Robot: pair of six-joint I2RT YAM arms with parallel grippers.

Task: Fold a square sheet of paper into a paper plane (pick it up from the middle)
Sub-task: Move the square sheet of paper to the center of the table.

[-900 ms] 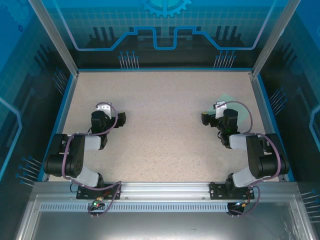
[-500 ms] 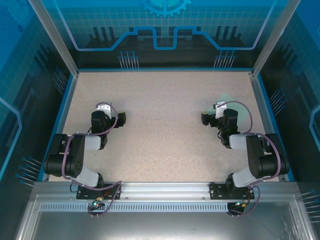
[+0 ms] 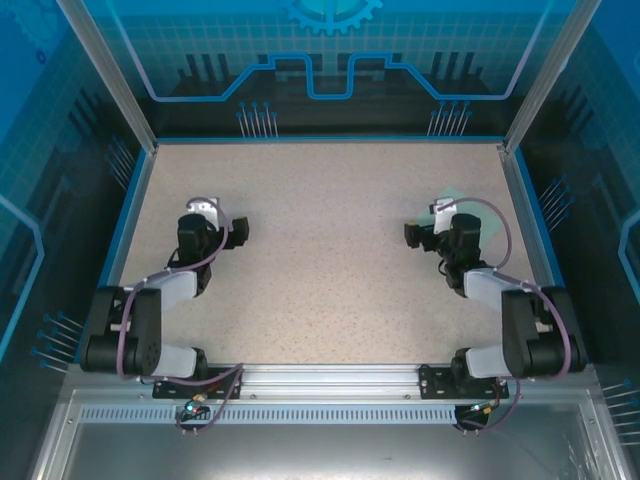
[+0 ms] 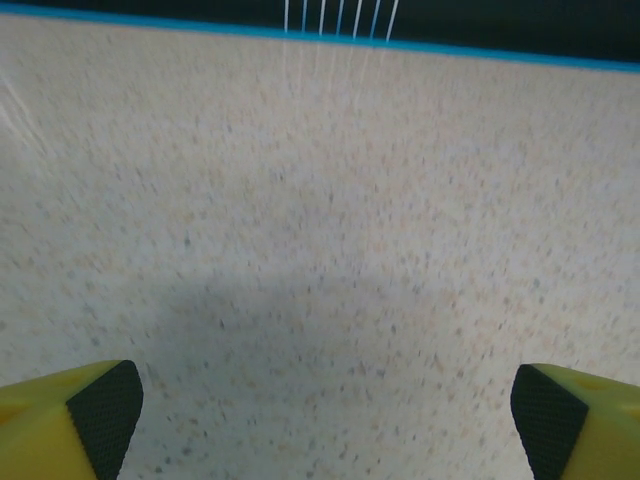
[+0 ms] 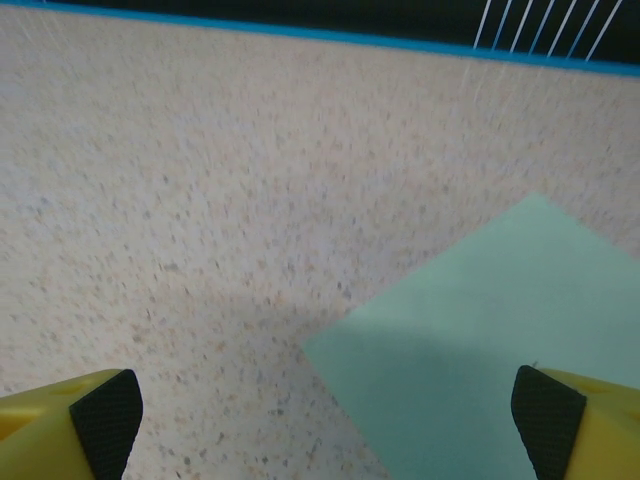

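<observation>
1. Paper first: the square sheet of paper [image 5: 500,340], pale mint green, lies flat on the speckled tabletop [image 3: 330,260], over on the right side just beyond the right arm's wrist. No crease shows on the part I can see.
2. The right gripper [image 5: 325,415] stands spread wide with nothing in it. The sheet lies ahead of it and off toward its right-hand fingertip [image 5: 542,420], one corner aimed at the far edge [image 5: 250,30] of the table.
3. That pad does not touch the paper.
4. The left gripper [image 4: 325,415], on the left side of the table, is just as wide open and empty — only bare tabletop lies between its yellow fingers, well apart from the sheet.
</observation>
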